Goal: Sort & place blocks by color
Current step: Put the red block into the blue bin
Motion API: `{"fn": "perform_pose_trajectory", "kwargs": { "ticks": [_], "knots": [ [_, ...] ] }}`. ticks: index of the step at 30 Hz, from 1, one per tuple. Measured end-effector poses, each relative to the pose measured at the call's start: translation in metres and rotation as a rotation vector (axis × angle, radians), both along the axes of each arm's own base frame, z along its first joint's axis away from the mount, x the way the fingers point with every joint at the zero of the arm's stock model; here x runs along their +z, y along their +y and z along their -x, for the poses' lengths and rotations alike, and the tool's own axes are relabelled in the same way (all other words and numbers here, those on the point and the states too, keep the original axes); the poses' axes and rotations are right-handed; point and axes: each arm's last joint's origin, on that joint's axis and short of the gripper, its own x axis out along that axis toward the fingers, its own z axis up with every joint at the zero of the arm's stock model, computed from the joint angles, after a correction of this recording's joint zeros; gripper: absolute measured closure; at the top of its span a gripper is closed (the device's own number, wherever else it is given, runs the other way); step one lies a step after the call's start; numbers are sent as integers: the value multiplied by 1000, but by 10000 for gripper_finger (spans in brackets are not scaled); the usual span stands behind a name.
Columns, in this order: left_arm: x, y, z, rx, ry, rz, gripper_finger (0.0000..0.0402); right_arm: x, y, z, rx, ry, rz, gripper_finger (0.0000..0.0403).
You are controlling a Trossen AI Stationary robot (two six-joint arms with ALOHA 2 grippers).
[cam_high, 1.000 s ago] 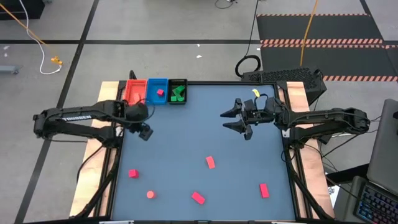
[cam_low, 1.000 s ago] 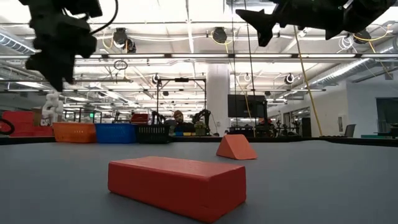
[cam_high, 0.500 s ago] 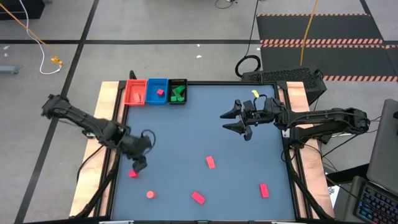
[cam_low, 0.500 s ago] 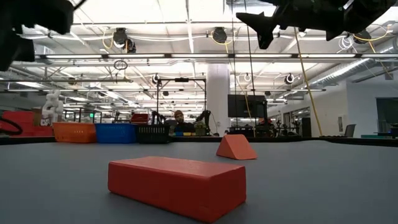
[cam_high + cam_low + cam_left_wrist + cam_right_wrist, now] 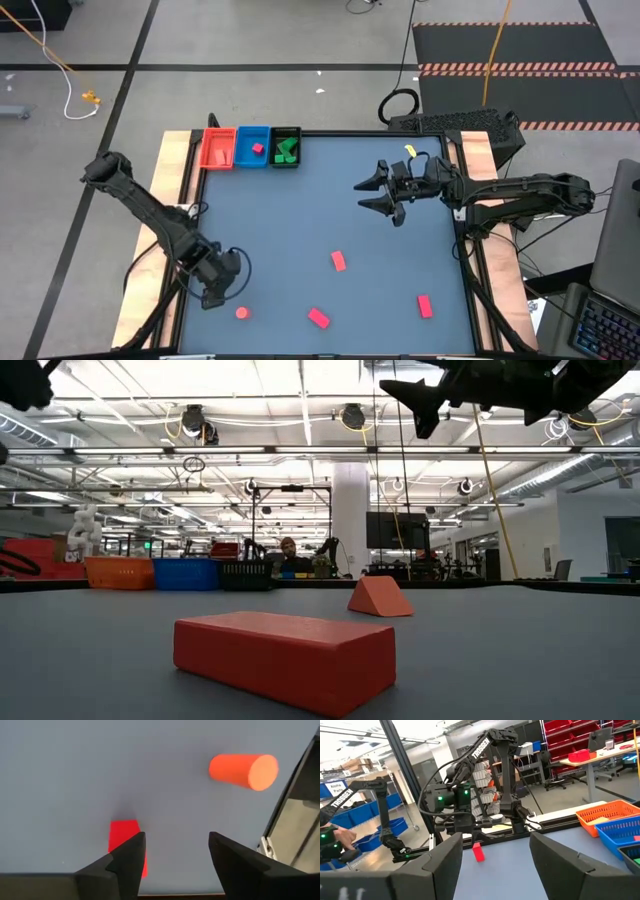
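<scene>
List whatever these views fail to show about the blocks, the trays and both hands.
- Red cube: in the high view the left hand covers it; in the left wrist view a finger hides its near end.
- Contents of the red tray: too small in the high view to identify.
- Right hand: the low view's top edge cuts it off.
- Cylinder: the low view does not show it.

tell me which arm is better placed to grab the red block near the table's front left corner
Left. The left tool hangs open right over that red block, which shows beside its fingers in the wrist view. The right tool waits far across the table, mid-right.
</scene>
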Motion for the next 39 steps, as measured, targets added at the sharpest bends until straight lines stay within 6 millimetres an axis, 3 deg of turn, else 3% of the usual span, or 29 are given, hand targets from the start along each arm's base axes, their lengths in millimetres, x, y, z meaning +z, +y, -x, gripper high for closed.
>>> {"fn": "perform_pose_trajectory", "kwargs": {
  "ticks": [11, 18, 28, 39],
  "knots": [
    [6, 5, 17, -61, 116, -152, 104, 0, 0, 0, -1, -3, 0, 177],
    [7, -1, 12, -24, 20, -148, 68, 0, 0, 0, -1, -3, 8, 177],
    [-20, -6, 13, -45, 91, -193, 64, 0, 0, 0, -2, 4, 6, 177],
    [-31, -7, 19, -68, 133, -220, 64, 0, 0, 0, -3, 2, 14, 177]
  ]
}}
